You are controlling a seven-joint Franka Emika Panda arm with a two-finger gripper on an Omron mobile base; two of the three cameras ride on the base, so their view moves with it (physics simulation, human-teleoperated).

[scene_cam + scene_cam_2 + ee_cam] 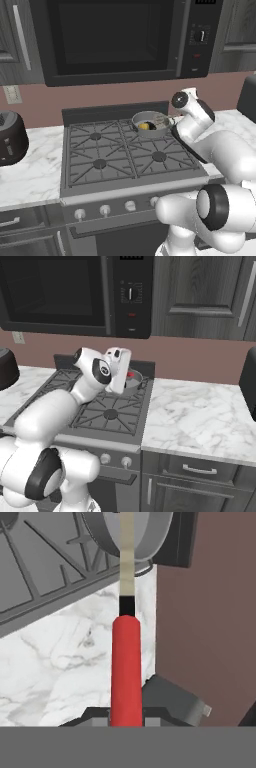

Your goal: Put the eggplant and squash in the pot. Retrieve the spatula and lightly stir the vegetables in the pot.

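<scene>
- On the stove's back right burner sits the pot (151,123); the squash (144,126) shows yellow inside it; a dark shape beside the squash may be the eggplant, but it is too small to tell; so the loading step looks done for the squash at least, and probably for both.
- Beside the pot, on its right, hangs the pincer (127,714); its jaws are clamped on the red handle of the spatula (126,662); retrieval of the tool therefore counts as finished.
- Toward the pot runs the spatula's pale shaft; in the hand view it crosses the pot's rim and reaches inside; the slotted head is cut off at the top edge, so I cannot tell whether it touches the vegetables.
- Right of the pot lies the marble desk (200,416); nothing of the task rests on it.
- Left to do, by my judgement: the light stirring itself, either just starting or partway through.
</scene>
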